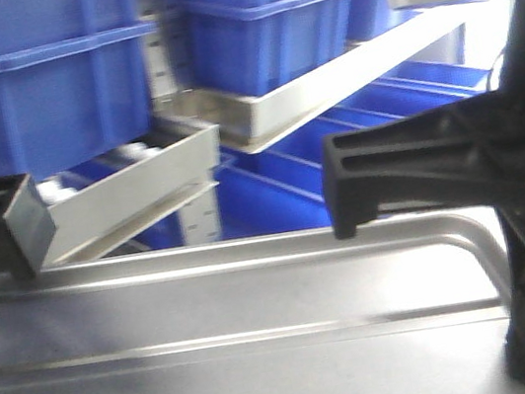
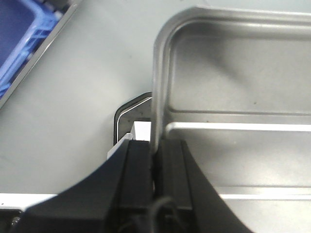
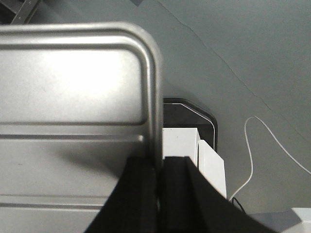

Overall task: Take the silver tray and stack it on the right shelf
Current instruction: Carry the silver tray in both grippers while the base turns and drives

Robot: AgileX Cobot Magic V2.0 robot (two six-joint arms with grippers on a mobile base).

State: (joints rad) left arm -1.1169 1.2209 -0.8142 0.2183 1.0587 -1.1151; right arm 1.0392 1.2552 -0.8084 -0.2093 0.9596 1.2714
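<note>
Item: silver tray (image 1: 229,302), held before blue bins (image 1: 27,94). We note left pincer (image 2: 155,150) clamped on its left rim, right pincer (image 3: 158,165) on its right; white cable (image 3: 252,145) shows only from right wrist.

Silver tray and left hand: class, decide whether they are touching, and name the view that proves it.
Touching. The left wrist view shows the side rim of the silver tray pinched between the two black fingers of the left hand, with no gap.
</note>
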